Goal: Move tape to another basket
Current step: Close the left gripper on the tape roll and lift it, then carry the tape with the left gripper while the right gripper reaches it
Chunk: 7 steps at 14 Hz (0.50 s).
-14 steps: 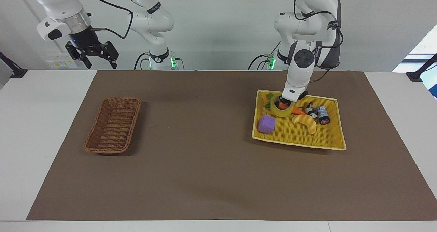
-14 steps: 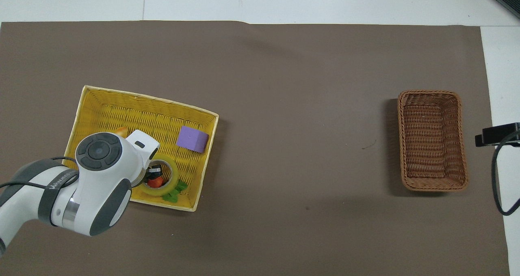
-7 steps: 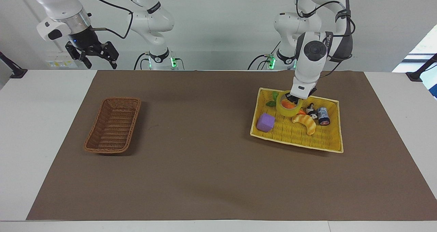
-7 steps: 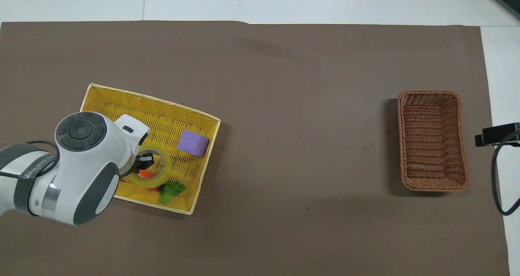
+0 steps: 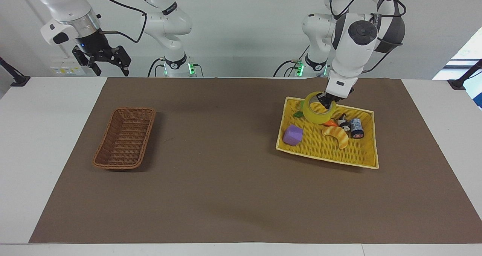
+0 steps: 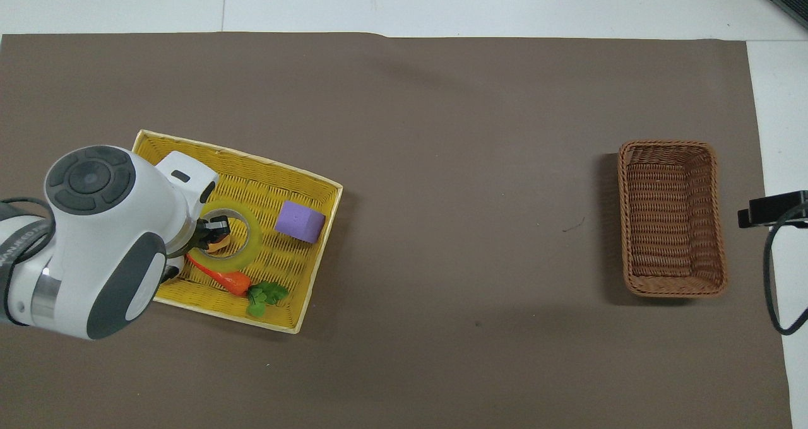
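while the one tape [image 5: 318,113] hangs tilted over the yellow tray [image 5: 357,160], clamped by its wall in the left gripper [image 5: 327,100], one carrot [image 6: 222,278], one purple cube [image 5: 293,135], one croissant toy [image 5: 337,134] and one small can [image 5: 356,127] lie below. the one wicker basket [image 5: 125,137] sits well apart across bare mat [image 5: 218,147]. the right gripper [image 5: 108,62] waits with fingers spread near that end's table edge.

The wide roll of translucent yellow packing tape [image 5: 318,113] hangs tilted, lifted clear, right of centre in the facing view, its open core showing. The small, deep, dark-brown woven wicker basket [image 5: 124,137] sits upright and empty at centre left, well apart from it.
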Each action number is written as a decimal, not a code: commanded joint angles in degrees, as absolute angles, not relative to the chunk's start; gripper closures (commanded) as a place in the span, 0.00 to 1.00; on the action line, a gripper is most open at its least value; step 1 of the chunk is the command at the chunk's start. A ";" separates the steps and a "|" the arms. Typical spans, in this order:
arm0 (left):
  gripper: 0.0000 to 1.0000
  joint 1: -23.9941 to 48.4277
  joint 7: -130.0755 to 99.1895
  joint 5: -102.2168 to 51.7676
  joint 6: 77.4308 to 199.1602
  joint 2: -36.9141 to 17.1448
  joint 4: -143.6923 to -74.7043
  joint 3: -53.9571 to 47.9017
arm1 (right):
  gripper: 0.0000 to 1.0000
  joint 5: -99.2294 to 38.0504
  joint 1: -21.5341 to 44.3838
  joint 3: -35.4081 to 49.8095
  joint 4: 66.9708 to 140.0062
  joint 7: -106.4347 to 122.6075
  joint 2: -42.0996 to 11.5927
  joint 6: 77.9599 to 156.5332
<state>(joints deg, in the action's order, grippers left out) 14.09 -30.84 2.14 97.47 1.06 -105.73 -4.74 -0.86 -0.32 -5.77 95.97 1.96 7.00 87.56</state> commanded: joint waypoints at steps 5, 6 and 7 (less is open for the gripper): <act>1.00 23.71 -30.40 -4.04 91.93 -1.76 -95.10 -4.31 | 0.00 -0.79 -0.53 -5.45 97.65 2.82 8.44 88.24; 1.00 25.56 -33.54 -4.22 92.46 -1.76 -95.01 -4.31 | 0.00 -0.79 -0.44 -5.36 97.65 2.73 8.44 88.16; 1.00 27.49 -36.88 -4.48 93.16 -1.76 -95.01 -4.31 | 0.00 -0.79 -0.53 -5.27 97.65 2.90 8.52 87.98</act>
